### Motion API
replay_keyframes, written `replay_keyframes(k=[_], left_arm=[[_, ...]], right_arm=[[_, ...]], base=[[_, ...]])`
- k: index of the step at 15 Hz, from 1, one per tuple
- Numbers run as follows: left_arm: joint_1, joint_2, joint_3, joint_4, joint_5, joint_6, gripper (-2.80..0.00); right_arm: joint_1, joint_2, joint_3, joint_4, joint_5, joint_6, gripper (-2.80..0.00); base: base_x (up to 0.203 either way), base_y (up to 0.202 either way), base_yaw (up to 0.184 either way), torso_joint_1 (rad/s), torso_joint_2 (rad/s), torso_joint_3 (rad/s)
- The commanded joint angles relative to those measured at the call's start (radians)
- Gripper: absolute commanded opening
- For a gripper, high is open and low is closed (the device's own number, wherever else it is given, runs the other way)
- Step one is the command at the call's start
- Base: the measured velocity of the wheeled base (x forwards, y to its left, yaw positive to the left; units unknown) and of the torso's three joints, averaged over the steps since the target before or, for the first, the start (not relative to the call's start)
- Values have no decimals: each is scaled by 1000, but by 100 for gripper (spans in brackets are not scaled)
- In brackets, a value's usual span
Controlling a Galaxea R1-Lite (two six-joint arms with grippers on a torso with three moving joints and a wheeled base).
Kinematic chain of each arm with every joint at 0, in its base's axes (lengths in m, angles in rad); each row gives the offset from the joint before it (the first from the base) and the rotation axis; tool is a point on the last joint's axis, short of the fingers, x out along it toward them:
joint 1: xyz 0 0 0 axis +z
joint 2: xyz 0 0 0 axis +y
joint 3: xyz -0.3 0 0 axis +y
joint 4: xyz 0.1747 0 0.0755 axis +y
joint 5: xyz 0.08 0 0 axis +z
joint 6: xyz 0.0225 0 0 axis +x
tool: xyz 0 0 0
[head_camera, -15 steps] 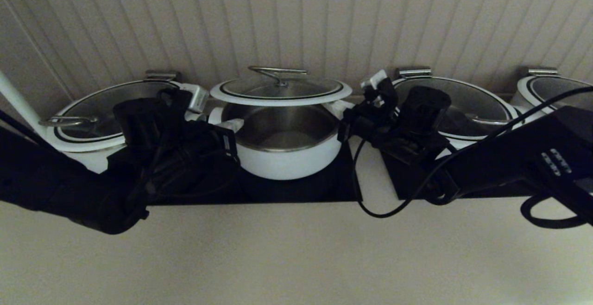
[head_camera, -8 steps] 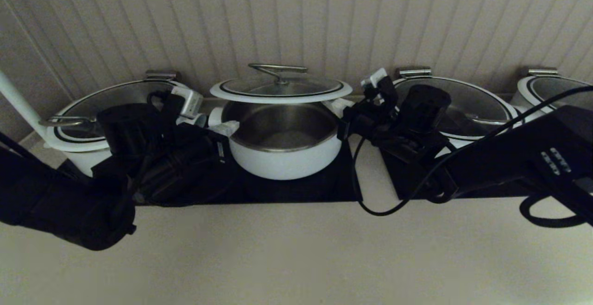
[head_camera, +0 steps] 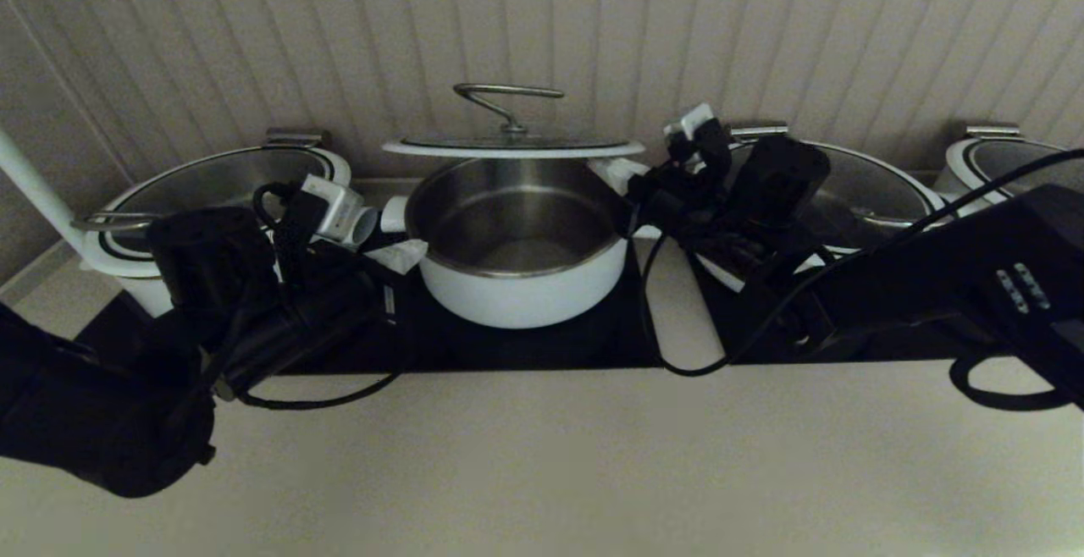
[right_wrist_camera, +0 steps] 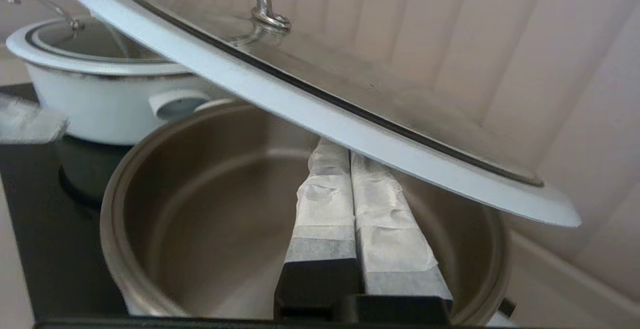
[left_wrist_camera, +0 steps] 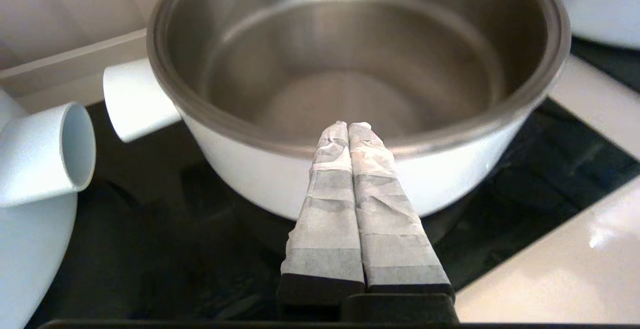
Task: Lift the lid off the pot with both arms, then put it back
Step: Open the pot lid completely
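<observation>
The lid [head_camera: 512,147] is tilted, its front edge raised and its back edge low by the back rim of the pot [head_camera: 517,244], which stands open on the black cooktop. My right gripper [head_camera: 622,174] is shut. Its taped fingers [right_wrist_camera: 320,194] reach under the lid's right rim [right_wrist_camera: 320,89] and over the pot's steel inside [right_wrist_camera: 200,209], and the lid lies on top of them with the fingertips hidden beneath it. My left gripper [head_camera: 406,254] is shut and empty. It is low at the pot's left side near the stubby handle [left_wrist_camera: 135,101], with its tips [left_wrist_camera: 348,126] at the pot rim [left_wrist_camera: 350,69], apart from the lid.
A wide lidded white pot [head_camera: 203,193] stands left of the pot, with its tube handle [left_wrist_camera: 45,154] close to my left gripper. Another wide pot [head_camera: 855,193] stands behind my right arm, and a third [head_camera: 1008,163] far right. A panelled wall is close behind.
The lid has tipped up at the front on my right gripper. My left gripper has drawn back to the left, away from the lid.
</observation>
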State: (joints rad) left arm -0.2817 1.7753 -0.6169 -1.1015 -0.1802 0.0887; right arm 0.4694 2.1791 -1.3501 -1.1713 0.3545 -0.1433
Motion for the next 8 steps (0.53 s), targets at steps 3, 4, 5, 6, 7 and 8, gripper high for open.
replay_keyframes(k=[3,4,5,6,7,8], left_arm=[[1,-57,73,-5,0,11,-280],[3,-79,92,-5,2,12,-280],[5,-96,114,-4,8,13,-280],[5,-118,144,-4,24,14,-280],[7,-143,169,-3,45,14,-280],[12,-170,189,0,60,14,-280]], right_arm=[[0,-4,-9,-5,3,-1,-280],[0,-4,-9,-5,3,-2,-280],[0,-5,-12,-5,3,-1,-280],[0,-5,-14,-4,3,-2,-280],[0,-5,-18,3,3,-2,-280],[0,-5,-25,11,3,-2,-280]], base=[[0,0,0,0,0,0],[0,0,0,0,0,0],[0,0,0,0,0,0],[0,0,0,0,0,0],[0,0,0,0,0,0],[0,0,0,0,0,0]])
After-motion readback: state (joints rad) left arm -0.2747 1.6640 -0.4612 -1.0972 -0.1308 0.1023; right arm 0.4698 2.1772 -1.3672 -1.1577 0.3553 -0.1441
